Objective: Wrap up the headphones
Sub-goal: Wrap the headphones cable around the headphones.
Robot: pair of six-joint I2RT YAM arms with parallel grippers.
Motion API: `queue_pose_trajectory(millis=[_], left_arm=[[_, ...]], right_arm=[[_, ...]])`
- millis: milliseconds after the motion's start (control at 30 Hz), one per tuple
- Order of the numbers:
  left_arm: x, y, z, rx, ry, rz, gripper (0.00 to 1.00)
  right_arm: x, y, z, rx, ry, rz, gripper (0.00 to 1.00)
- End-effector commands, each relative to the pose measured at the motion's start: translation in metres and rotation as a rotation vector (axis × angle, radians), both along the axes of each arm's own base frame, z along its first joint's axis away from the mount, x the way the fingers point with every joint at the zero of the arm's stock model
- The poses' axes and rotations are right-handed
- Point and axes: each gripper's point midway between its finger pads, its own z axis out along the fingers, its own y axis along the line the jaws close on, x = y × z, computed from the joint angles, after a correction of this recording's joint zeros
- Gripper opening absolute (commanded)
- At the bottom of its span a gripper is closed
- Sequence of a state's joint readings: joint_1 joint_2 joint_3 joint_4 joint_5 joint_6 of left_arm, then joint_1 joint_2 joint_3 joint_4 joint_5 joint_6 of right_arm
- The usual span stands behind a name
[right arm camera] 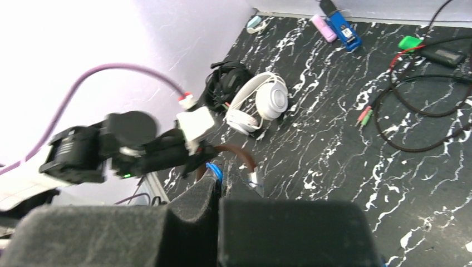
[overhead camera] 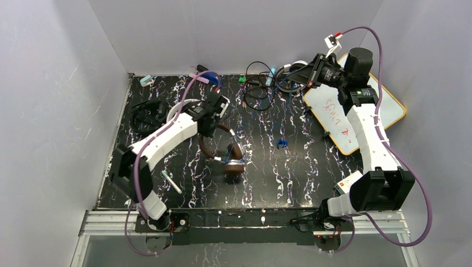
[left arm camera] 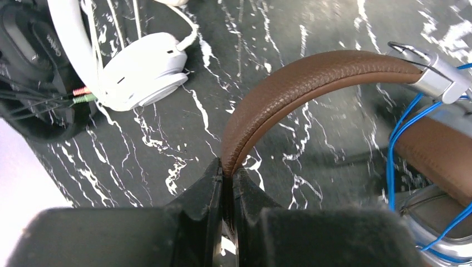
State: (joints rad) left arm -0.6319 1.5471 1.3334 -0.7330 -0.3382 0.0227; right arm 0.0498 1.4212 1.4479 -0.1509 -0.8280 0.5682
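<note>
Reaching low over the tabletop [overhead camera: 311,167], the left gripper [left arm camera: 227,172] clamps its jaws on the band of the brown headphones [left arm camera: 311,78], while the raised right gripper [right arm camera: 218,181] keeps its jaws closed, contents unclear.

On my feed the bench [overhead camera: 289,167] has a black top veined with white, like marble. Plain pale panels close it in on three sides: a left wall [overhead camera: 55,100], a back wall [overhead camera: 234,33] and a right wall [overhead camera: 434,67], all with a faint lavender cast. The light is soft and even. A silver rail [overhead camera: 250,222] runs along the near edge. Below it I think I see grey floor [overhead camera: 250,253], but that strip is too narrow to be sure.
</note>
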Motion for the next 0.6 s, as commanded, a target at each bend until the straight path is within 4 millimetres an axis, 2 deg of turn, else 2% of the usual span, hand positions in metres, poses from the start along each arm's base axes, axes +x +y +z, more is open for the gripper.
queue_pose_trajectory(millis=[0,200,367,567], left_arm=[[0.015,0.020,0.014,0.075,-0.080,0.305,0.00],[0.040,0.015,0.026,-0.004,-0.212,0.542,0.00],[0.061,0.021,0.039,-0.049,-0.327,0.749,0.00],[0.091,0.028,0.027,-0.217,-0.256,0.984,0.00]], right_arm=[[-0.031,0.007,0.049,0.055,-0.067,0.087,0.01],[-0.057,0.012,0.061,0.103,-0.056,0.163,0.01],[-0.081,0.015,0.057,0.132,-0.028,0.217,0.01],[-0.104,0.016,0.049,0.138,0.005,0.254,0.01]])
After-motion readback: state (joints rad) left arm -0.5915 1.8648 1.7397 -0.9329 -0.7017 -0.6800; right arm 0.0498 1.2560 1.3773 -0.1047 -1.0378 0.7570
